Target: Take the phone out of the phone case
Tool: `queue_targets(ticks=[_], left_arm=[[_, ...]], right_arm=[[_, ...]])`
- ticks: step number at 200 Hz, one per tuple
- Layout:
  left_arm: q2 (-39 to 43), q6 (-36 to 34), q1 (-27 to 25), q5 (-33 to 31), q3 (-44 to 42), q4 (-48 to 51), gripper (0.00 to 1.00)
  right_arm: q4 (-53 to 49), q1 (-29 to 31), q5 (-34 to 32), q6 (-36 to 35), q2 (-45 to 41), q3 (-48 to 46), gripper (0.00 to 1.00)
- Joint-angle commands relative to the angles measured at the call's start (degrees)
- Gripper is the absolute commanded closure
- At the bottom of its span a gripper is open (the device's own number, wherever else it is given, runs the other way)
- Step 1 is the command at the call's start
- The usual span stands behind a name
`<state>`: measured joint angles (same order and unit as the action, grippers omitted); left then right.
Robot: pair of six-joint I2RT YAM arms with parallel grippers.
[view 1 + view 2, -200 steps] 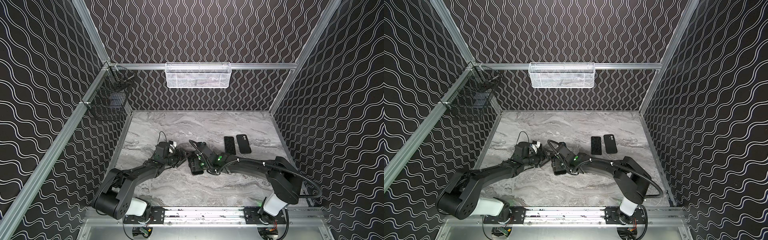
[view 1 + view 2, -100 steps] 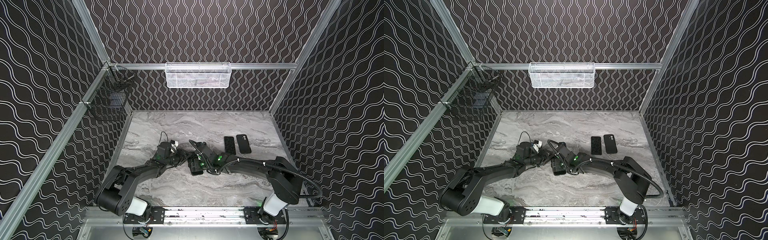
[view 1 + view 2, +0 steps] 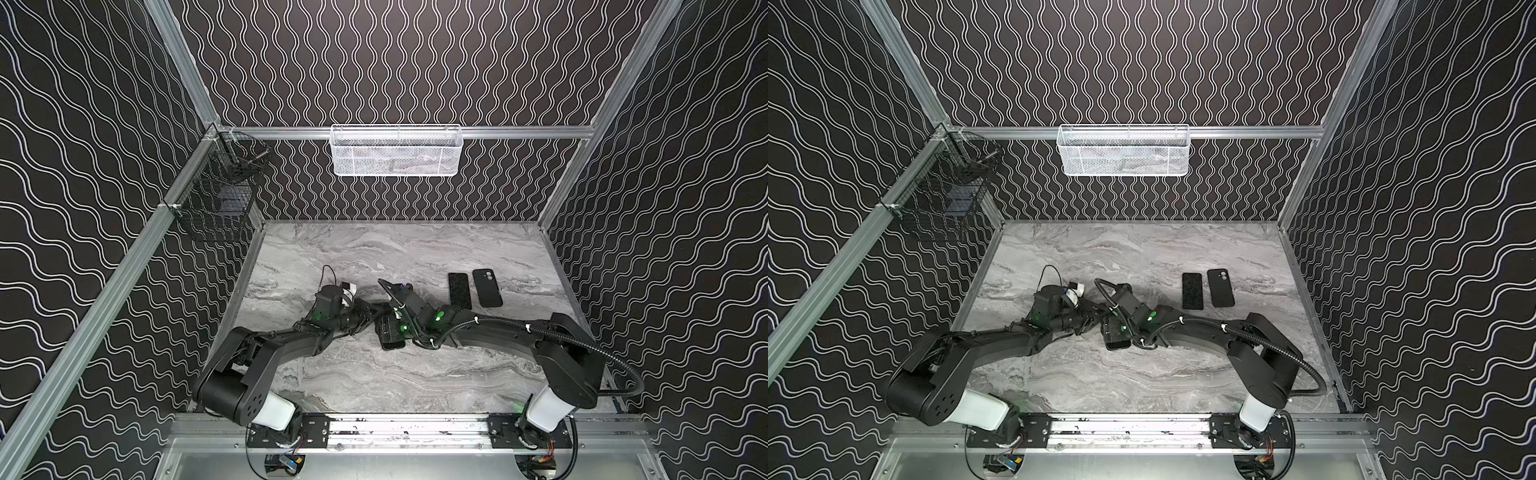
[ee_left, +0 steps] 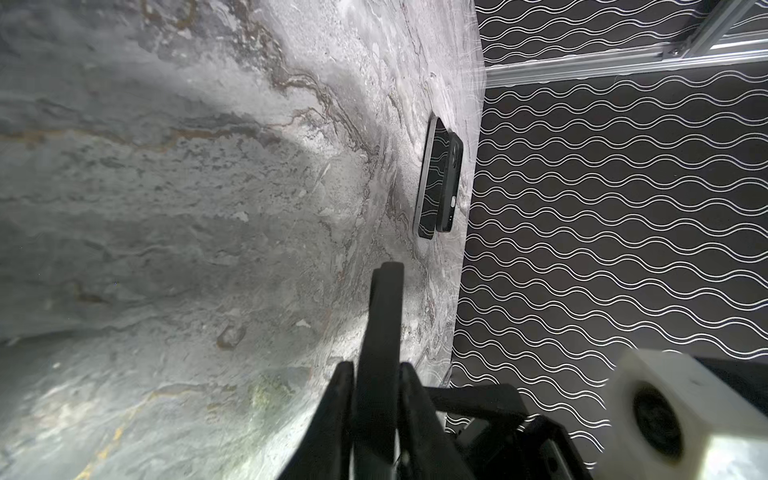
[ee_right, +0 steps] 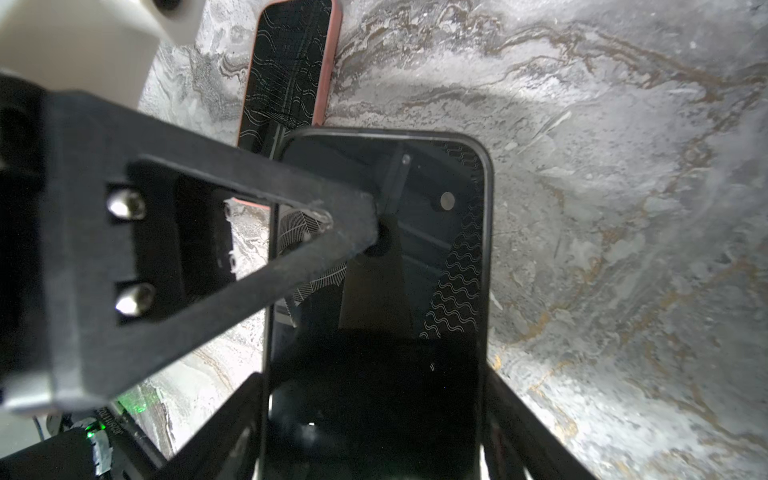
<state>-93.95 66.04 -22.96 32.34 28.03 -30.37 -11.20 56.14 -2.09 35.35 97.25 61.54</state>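
A phone in a black phone case (image 5: 436, 249) is held low over the marble table (image 3: 374, 257), screen up; in both top views only its near end (image 3: 392, 343) (image 3: 1117, 343) shows. My right gripper (image 5: 374, 376) (image 3: 392, 328) is shut across the case's width, one finger on each long side. My left gripper (image 4: 377, 368) (image 3: 376, 318) comes in from the left and is shut on the cased phone's edge (image 4: 386, 299), pinching its thickness. One of its fingers (image 5: 291, 232) lies across the screen, its tip near the middle.
A bare dark phone (image 3: 459, 291) and a black case (image 3: 487, 287) lie side by side at the back right. A red-cased phone (image 5: 291, 70) lies just beyond the held one. A white mesh basket (image 3: 397, 151) and a black wire basket (image 3: 216, 195) hang on the walls.
My left gripper has moved right up to the cased phone and closed on its edge. The right arm and the phone it holds have stayed put.
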Motion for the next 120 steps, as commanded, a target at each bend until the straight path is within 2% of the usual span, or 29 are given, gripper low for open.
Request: queue_targets(ticks=[1, 19, 35, 67, 93, 120], left_arm=[[-0.5, 1.1, -0.1, 0.0, -0.2, -3.5, 0.85], [-0.8, 1.9, -0.1, 0.1, -0.7, -4.9, 0.96], [-0.8, 2.4, -0.1, -0.2, -1.1, -5.9, 1.0], [-0.6, 2.3, -0.1, -0.7, -1.0, -5.4, 1.0], [-0.2, 2.0, -0.1, -0.9, -0.7, -4.9, 1.0], [0.7, 2.3, -0.1, -1.3, -0.3, -3.9, 1.0]], right_arm=[[2.9, -0.1, 0.7, 0.2, 0.0, 0.4, 0.38], [2.9, -0.1, 0.8, -0.1, 0.2, 0.6, 0.36], [2.9, -0.2, 1.3, -0.1, 0.2, 0.6, 0.34], [2.4, -0.2, 1.4, -0.1, -0.3, 0.3, 0.28], [2.6, -0.2, 0.6, -1.0, -2.7, -0.7, 0.09], [2.1, -0.5, 0.2, -2.9, -7.1, -1.6, 0.02]])
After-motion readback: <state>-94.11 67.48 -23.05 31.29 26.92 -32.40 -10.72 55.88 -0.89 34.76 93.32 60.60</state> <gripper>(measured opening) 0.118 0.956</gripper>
